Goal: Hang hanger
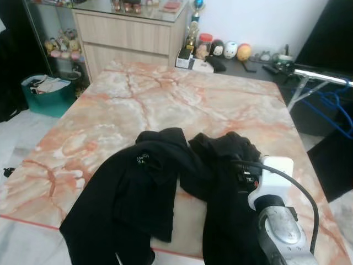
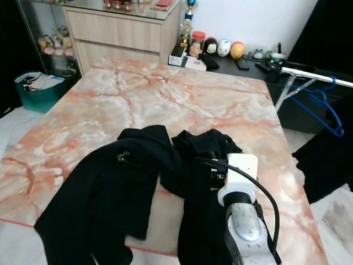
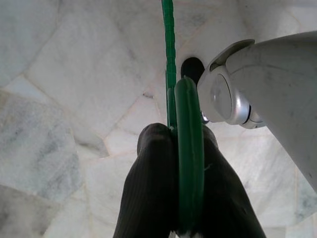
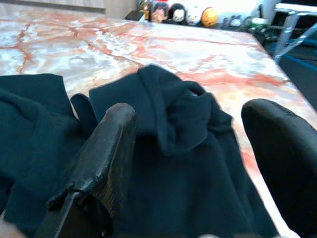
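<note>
A crumpled black hooded garment (image 2: 165, 187) lies across the near edge of the pink-veined marble table (image 2: 165, 99), one sleeve draped over the edge, apparently laid out so it can be dressed onto a hanger; the right end effector (image 4: 193, 148) hovers well above its bunched hood, fingers spread wide with nothing between them, probably readying to gather the cloth; the left end effector (image 3: 178, 183) hangs low over pale marble floor tiles (image 3: 64, 99), its two black fingers pressed together on a slim green plastic hanger (image 3: 188, 148), held down and out of the way until the garment is ready; a blue hanger (image 2: 322, 107) dangles from a white metal rack (image 2: 314, 77) at the far right, a likely hanging spot.
</note>
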`<state>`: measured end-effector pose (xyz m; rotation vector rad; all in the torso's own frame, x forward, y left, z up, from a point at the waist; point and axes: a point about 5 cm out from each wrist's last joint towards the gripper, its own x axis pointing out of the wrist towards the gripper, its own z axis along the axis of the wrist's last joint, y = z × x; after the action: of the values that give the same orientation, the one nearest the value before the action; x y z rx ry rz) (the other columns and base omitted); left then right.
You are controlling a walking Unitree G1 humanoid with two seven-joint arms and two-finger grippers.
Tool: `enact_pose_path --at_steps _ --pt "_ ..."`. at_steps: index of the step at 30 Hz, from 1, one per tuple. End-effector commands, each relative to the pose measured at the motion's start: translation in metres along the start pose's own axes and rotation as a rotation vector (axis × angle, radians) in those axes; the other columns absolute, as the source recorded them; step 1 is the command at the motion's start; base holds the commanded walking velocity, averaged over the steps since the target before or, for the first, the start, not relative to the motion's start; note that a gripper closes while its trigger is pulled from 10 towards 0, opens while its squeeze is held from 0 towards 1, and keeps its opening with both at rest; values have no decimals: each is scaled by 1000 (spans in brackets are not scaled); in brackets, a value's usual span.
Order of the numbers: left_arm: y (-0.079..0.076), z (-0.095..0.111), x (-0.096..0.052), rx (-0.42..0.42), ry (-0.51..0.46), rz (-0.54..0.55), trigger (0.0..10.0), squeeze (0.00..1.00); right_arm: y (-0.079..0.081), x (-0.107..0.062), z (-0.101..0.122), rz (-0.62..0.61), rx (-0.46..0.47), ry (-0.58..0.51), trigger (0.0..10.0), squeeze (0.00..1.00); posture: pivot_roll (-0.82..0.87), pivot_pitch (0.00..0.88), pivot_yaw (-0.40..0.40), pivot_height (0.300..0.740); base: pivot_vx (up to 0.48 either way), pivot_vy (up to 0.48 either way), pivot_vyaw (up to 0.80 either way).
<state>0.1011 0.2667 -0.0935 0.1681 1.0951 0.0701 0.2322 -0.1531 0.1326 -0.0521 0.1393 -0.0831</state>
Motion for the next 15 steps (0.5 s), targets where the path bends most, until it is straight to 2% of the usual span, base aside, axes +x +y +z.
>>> enact_pose_path --at_steps 1,15 --pt "-1 -2 0 0 13 -2 10000 0 -3 2 1 -18 -9 -10 10000 0 74 0 -91 740 -266 0 0" --pt "-1 -1 0 1 13 -2 10000 0 -4 6 2 -28 -7 -21 10000 0 75 0 -88 740 -269 0 0"
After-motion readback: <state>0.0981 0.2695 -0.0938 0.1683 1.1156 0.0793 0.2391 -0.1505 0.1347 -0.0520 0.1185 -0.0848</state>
